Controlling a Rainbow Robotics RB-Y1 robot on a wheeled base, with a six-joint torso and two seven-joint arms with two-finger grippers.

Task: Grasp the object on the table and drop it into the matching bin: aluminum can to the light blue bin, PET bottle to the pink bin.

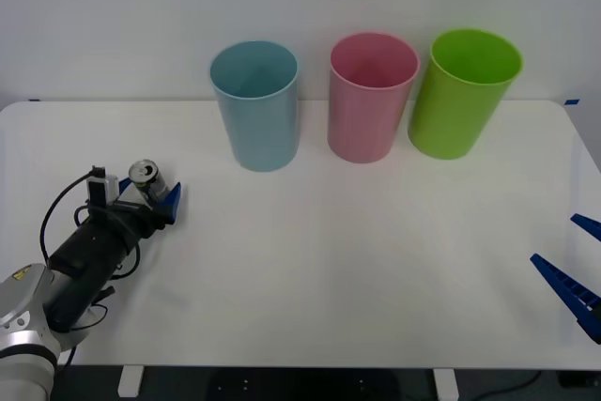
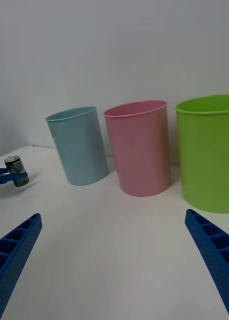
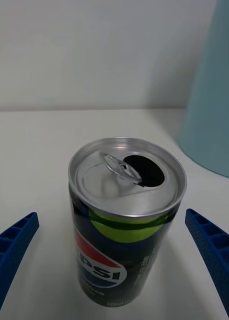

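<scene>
White tabletop [image 1: 376,260]: the left claw [image 3: 112,260], spread wide around the can [image 3: 125,220], should close squarely on it.

Left arm reaching out low, right arm waiting at the side.

The left arm is stretching forward from the near left corner of the table [image 1: 310,260], its black forearm lying low over the surface and angling toward the can [image 1: 146,178]. The left gripper [image 1: 150,196] is sitting around that can with its blue ribbed fingers [image 3: 14,245] spread wide, one on each side and both standing clear of it. The right gripper [image 1: 575,269] is resting at the table's near right edge, well apart from the can, its fingers parted too.
</scene>
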